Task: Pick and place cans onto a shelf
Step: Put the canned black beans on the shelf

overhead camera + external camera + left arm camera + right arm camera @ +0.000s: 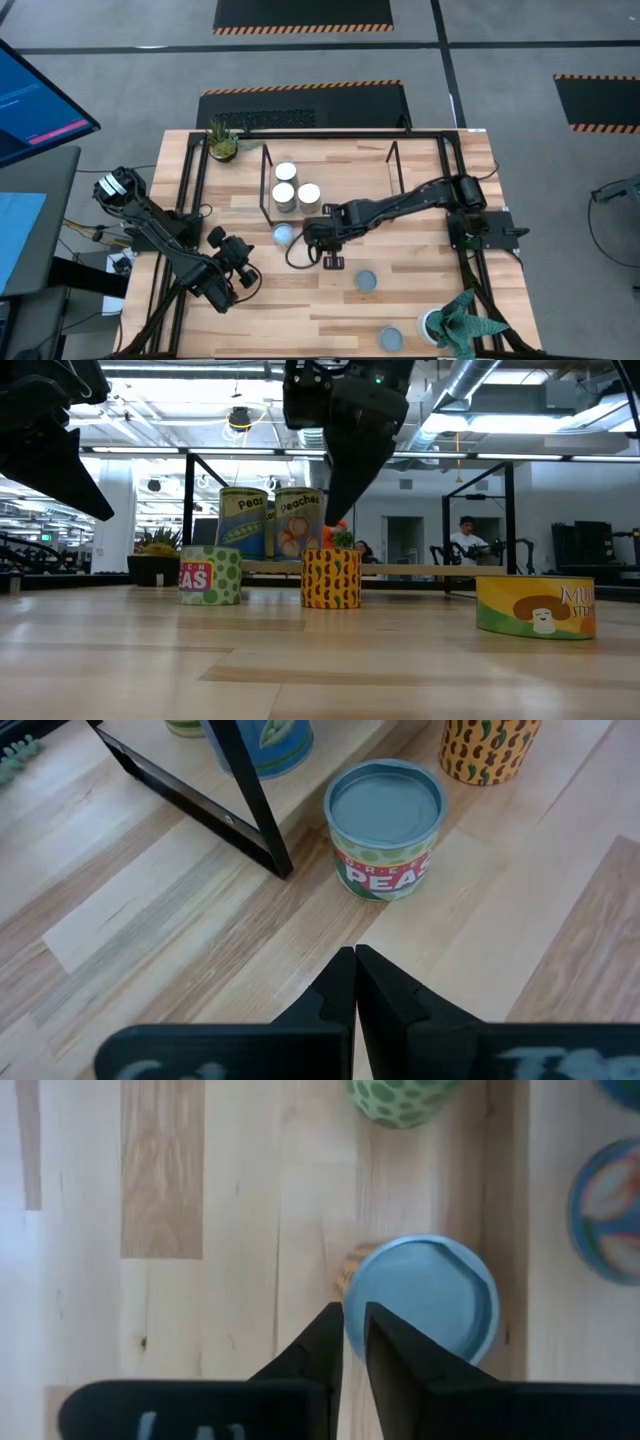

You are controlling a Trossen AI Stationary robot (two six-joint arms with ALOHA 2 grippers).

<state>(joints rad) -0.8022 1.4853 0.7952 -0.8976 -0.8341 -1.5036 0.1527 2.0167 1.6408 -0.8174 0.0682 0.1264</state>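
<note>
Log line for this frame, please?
right gripper over yellow patterned metal can | left gripper shut, parked left | black-rod shelf holds three cans

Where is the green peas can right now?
In the high view, the green peas can stands on the table just outside the shelf front, left of the right hand.

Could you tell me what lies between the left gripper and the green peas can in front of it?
Only bare table: the left wrist view shows nothing between the left gripper and the peas can.

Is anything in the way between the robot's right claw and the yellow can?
Nothing visible. The right gripper hangs just above the yellow can, at the edge of its blue lid. The green peas can stands apart, off to one side.
</note>
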